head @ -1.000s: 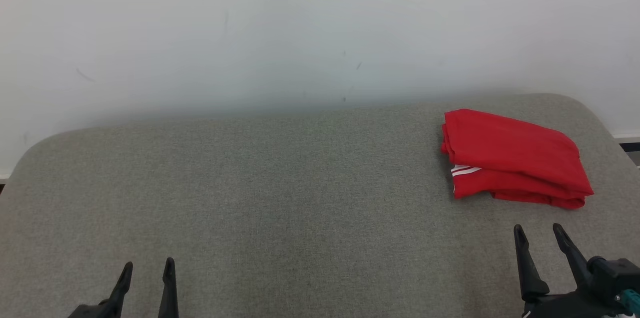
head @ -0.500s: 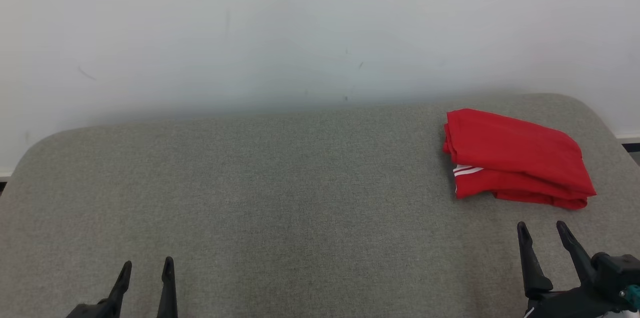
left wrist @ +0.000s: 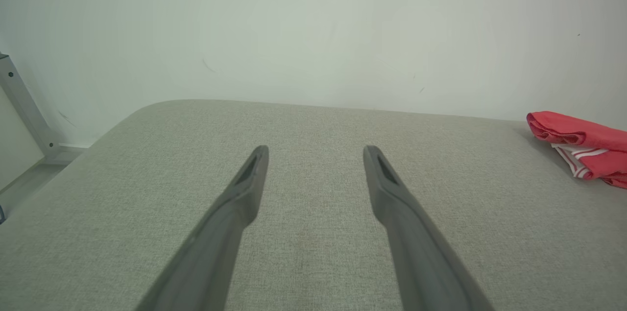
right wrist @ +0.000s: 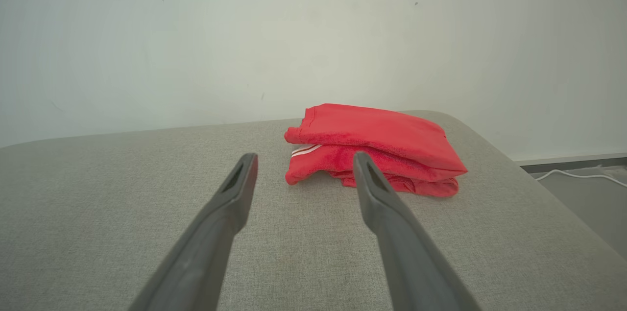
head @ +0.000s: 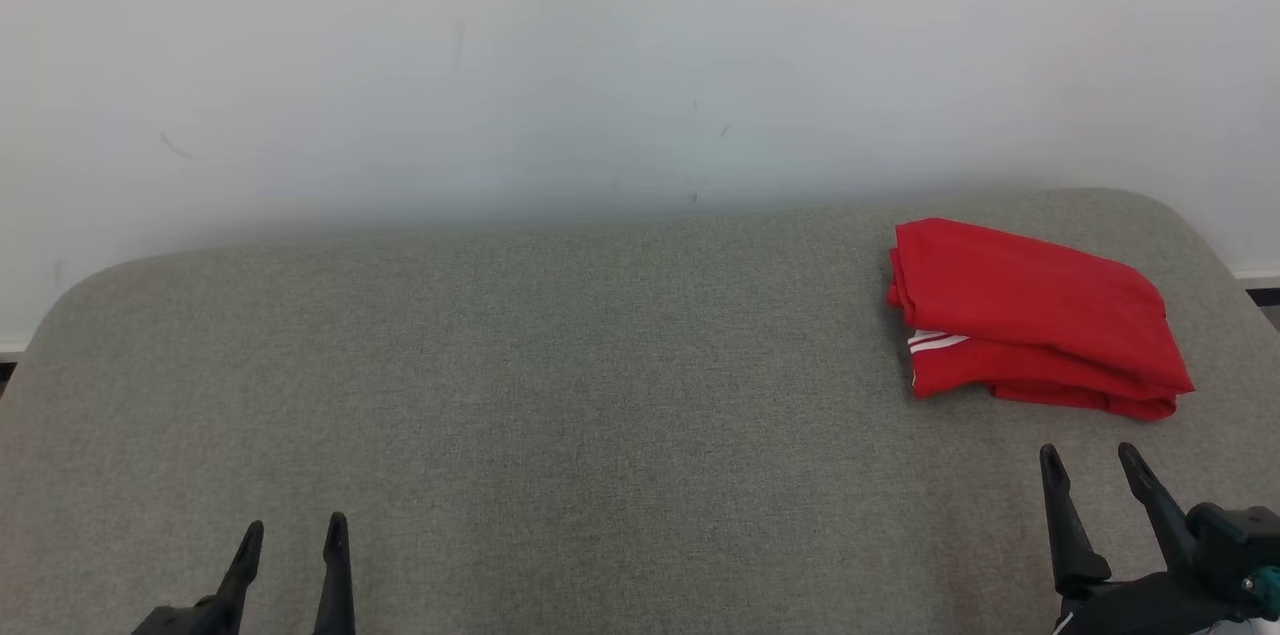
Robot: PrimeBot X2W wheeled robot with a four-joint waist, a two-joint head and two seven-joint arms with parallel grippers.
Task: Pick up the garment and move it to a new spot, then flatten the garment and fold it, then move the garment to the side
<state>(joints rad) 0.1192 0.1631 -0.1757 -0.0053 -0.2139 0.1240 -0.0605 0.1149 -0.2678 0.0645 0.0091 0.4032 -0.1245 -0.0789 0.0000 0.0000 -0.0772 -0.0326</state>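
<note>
There, we saw the red garment (head: pixel 1035 315) lying folded on the far right part of the grey padded surface (head: pixel 600 395), close to its rounded corner and to the white wall (head: pixel 600 45), with two white stripes showing at its left edge. Our right gripper (head: pixel 1089 455) hovered near the garment's front edge, apart from it, its two dark fingers spread wide and holding nothing. Our left gripper (head: pixel 295 527) hung well apart from the garment at the lower left, above the same surface, likewise spread wide with nothing between its fingers.
</note>
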